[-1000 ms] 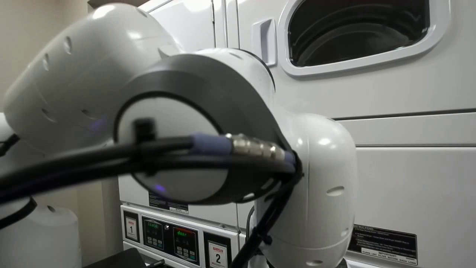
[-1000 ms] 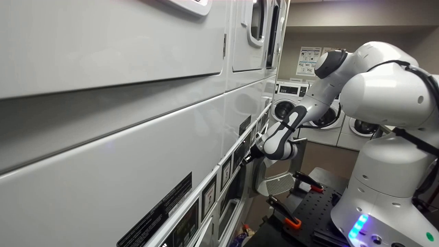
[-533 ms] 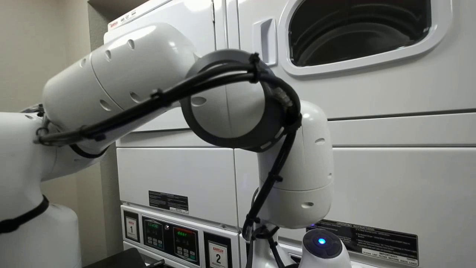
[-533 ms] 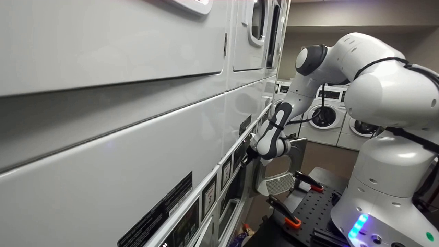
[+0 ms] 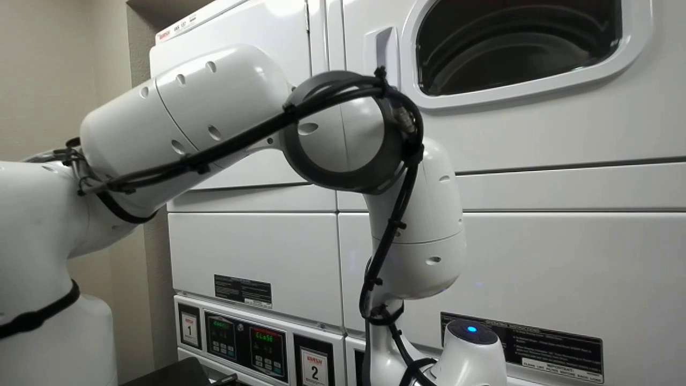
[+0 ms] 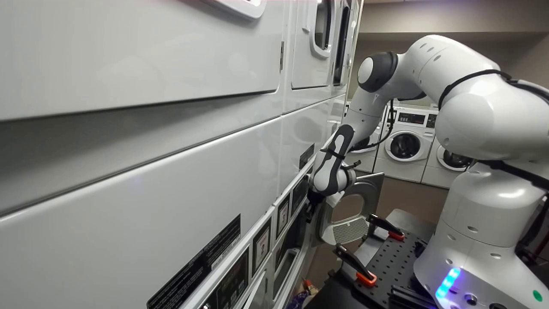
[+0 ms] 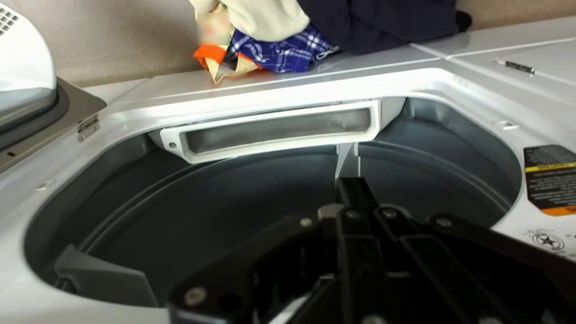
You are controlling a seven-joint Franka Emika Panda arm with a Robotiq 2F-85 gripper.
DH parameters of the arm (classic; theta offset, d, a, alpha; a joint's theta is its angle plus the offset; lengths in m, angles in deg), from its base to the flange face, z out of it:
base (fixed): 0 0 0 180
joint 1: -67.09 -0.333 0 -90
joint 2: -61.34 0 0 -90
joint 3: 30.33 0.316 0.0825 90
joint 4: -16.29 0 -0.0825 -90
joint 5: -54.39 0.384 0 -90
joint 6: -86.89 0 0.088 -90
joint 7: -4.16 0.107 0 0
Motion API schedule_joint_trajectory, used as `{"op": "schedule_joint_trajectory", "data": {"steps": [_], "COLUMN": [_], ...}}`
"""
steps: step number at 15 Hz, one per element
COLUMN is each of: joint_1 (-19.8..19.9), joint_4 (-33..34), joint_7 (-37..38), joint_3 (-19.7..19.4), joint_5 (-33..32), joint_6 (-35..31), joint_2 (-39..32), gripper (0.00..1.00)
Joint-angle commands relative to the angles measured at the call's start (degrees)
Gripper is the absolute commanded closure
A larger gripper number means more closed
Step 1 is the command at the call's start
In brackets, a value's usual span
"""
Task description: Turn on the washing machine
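Note:
The washing machine (image 5: 568,134) is a big white unit with a large rounded dark-glass door (image 5: 514,59), flat white panels and a black control strip (image 5: 246,343). It also shows along the left in an exterior view (image 6: 193,167). My gripper (image 6: 309,214) points down just in front of the unit, beside a black control panel (image 6: 300,193) and before the lower opening. In the wrist view my gripper (image 7: 357,193) is shut and empty in front of an open dark drum (image 7: 234,193). The gripper is out of view below the arm in an exterior view.
An open door (image 6: 349,231) juts out near the gripper; it also shows in the wrist view (image 7: 27,85). Clothes (image 7: 274,49) lie on the floor by the drum. A black platform (image 6: 386,266) with clamps holds the base. More front-loaders (image 6: 409,146) stand behind.
The arm has swung toward the units, its elbow rising. The gripper has tilted to point more straight down and moved slightly lower. The display beside the number 2 label changed from "door" to "CLOSE".

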Motion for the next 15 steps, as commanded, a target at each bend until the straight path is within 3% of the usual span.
{"op": "schedule_joint_trajectory", "data": {"steps": [1,6,15], "joint_1": [-0.1,0.9,0.3], "joint_4": [-3.8,-9.9,-23.7], "joint_7": [-5.6,-11.8,-12.3], "joint_3": [-0.2,-0.3,-3.6], "joint_5": [2.4,4.6,8.0], "joint_6": [7.7,13.6,11.0], "joint_2": [5.4,12.8,23.8], "gripper": [1.00,1.00,1.00]}}
